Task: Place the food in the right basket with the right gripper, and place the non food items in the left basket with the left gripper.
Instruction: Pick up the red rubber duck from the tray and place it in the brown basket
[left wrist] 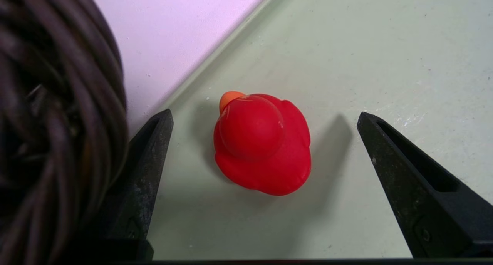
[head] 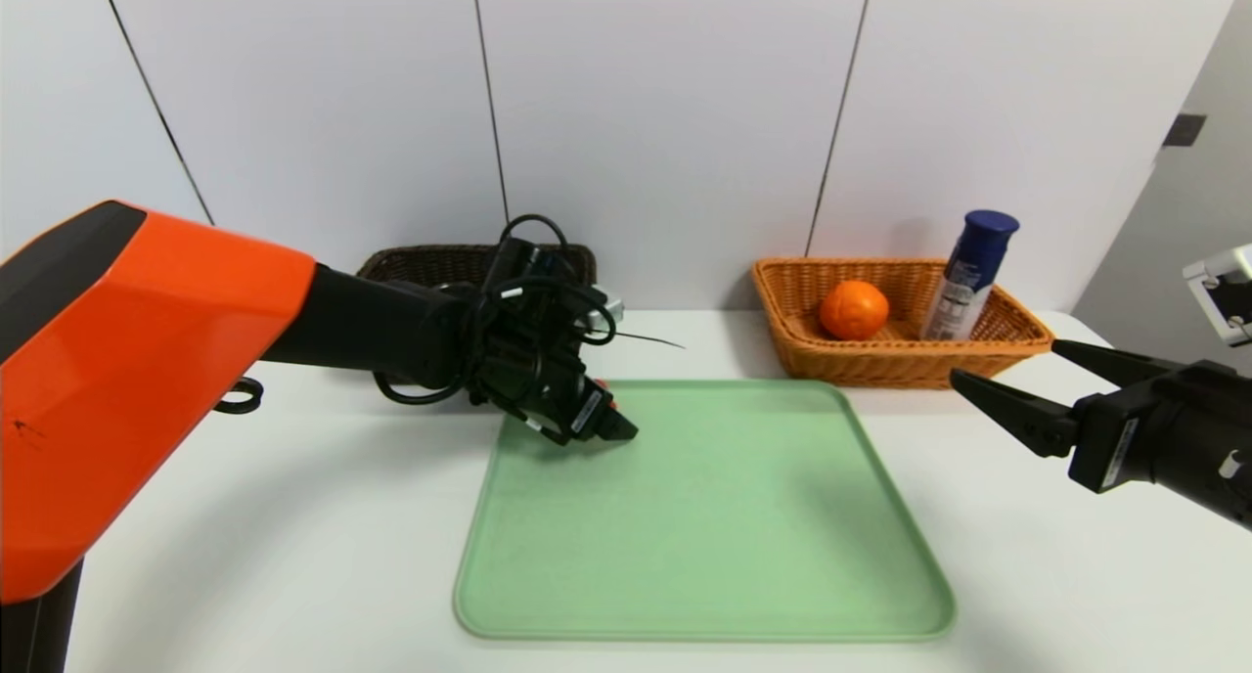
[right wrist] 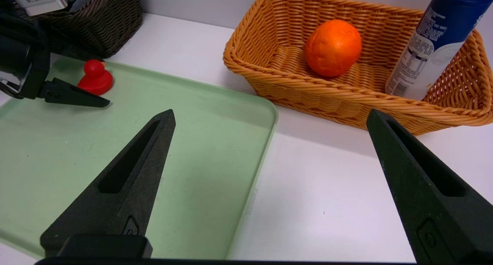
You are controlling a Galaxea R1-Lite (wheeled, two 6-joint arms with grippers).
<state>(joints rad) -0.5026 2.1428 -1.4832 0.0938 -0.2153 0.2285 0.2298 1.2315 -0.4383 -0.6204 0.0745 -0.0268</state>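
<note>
1. Reaching over the far left corner of the green tray (head: 704, 516), the left tool (left wrist: 264, 149) hangs with its two black fingers (left wrist: 148, 168) spread wide and nothing between them gripped
2. A red toy duck (left wrist: 264, 143) with an orange beak sits upright on the tray, in that same far left corner just inside the rim; in the left wrist view it lies in the gap between the spread fingers, apart from both
3. In the right wrist view the duck (right wrist: 95, 78) shows just past the tip of the left tool (right wrist: 83, 99), near the tray's far edge
4. A dark brown wicker basket (head: 430, 262) stands on the white surface (head: 293, 516) just beyond the tray's far left corner, largely hidden in the head view behind the left arm and its cables
5. A light orange wicker basket (head: 880, 360) stands on the surface just beyond the tray's far right corner
6. Inside that orange basket lie an orange fruit (head: 854, 309) toward its left half and a white spray can with a blue cap (head: 971, 274), which leans upright against the basket's far right wall
7. The right tool (head: 1007, 384) hovers above the surface to the right of the tray and in front of the orange basket, pointing toward the tray, its fingers wide apart and empty
8. The rest of the tray carries nothing besides the duck
</note>
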